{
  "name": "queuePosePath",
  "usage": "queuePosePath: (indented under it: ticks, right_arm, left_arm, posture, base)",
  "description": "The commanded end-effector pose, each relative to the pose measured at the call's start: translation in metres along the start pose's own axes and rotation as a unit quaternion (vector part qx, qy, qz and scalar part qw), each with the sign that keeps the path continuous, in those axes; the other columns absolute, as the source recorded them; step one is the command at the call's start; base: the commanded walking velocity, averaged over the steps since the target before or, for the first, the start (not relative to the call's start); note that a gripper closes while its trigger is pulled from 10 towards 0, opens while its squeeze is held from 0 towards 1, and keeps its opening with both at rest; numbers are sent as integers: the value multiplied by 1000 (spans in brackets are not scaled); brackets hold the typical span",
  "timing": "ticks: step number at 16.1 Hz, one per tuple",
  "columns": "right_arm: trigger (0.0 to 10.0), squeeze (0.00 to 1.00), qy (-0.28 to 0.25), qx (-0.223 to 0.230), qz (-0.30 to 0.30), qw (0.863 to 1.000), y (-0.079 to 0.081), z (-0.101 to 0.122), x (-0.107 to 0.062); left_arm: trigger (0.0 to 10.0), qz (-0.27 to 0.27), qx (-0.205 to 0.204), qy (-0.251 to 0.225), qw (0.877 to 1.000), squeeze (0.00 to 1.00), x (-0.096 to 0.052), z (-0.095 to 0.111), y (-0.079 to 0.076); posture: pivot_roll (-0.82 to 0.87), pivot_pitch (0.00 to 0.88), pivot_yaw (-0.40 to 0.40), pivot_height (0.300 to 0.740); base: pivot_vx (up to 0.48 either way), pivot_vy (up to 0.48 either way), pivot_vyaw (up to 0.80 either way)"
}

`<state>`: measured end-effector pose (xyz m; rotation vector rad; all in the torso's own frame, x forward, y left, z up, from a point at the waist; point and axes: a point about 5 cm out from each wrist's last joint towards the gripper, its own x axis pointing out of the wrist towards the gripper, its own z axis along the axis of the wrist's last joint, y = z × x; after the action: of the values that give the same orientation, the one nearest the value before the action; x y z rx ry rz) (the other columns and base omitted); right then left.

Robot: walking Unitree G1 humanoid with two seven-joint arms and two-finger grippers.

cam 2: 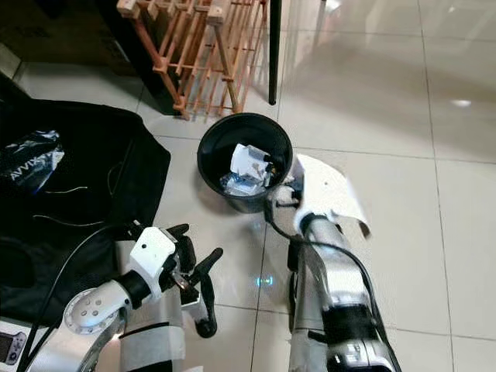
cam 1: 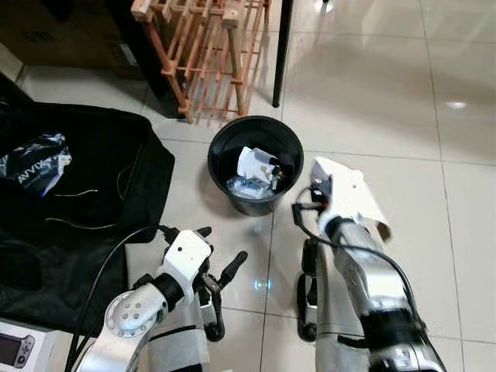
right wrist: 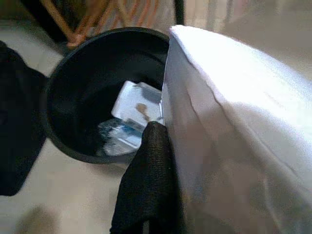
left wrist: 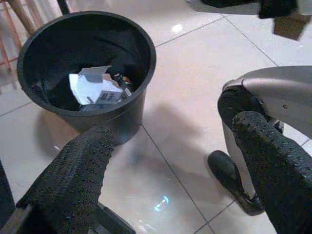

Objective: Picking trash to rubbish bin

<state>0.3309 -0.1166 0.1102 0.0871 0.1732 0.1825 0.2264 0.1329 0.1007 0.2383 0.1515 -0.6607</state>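
The black rubbish bin (cam 1: 256,163) stands on the tiled floor just ahead and holds crumpled paper and packets (cam 1: 254,174). My right gripper (right wrist: 165,139) is shut on a large white sheet of paper (cam 1: 349,194), held beside the bin's right rim; one black finger (right wrist: 148,180) presses against the sheet, which hides the other. My left gripper (cam 1: 221,249) hangs low at the near left of the bin, open, with nothing between its fingers (left wrist: 80,170).
A wooden rack (cam 1: 205,54) and a black pole (cam 1: 283,46) stand behind the bin. A black bag (cam 1: 85,217) with a foil packet (cam 1: 35,163) on it lies to the left. A white device (cam 1: 15,349) sits at the near left corner.
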Motion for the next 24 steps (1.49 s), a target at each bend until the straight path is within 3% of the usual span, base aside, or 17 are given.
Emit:
queuePosePath:
  ticks: [1, 4, 7, 10, 14, 18, 24]
  right_arm:
    - [10000, 0, 14, 17, 53, 998, 21, -6, 7]
    - [10000, 0, 6, 20, 105, 994, 43, 3, 17]
    - [10000, 0, 14, 54, 166, 985, 74, 6, 27]
    - [10000, 0, 10, 99, 232, 968, 97, 6, 25]
    - [10000, 0, 0, 116, 252, 961, 98, 7, 26]
    - [10000, 0, -17, 130, 316, 940, 107, 12, 23]
    - [10000, 0, -37, 107, 334, 936, 107, 35, 38]
  left_arm:
    - [10000, -6, -10, 10, 1000, 0, -4, -3, -5]
    - [10000, -4, -14, 8, 1000, 0, -4, -1, -6]
    - [10000, -5, -16, 8, 1000, 0, -6, 0, -9]
    - [10000, -4, -15, 11, 1000, 0, -7, 1, -9]
    - [10000, -7, -15, 12, 1000, 0, -7, 2, -10]
    - [10000, -7, -15, 15, 1000, 0, -8, 3, -10]
    - [10000, 7, -10, 22, 1000, 0, -19, 5, -8]
  posture:
    - [99, 460, 62, 560]
    - [107, 463, 58, 560]
    - [118, 474, 55, 560]
    - [132, 482, 58, 560]
    - [135, 485, 63, 560]
    - [157, 494, 74, 560]
    - [224, 524, 71, 560]
  base:
    - [0, 0, 0]
    - [0, 0, 0]
    - [0, 0, 0]
    - [0, 0, 0]
    - [0, 0, 0]
    - [0, 0, 0]
    - [0, 0, 0]
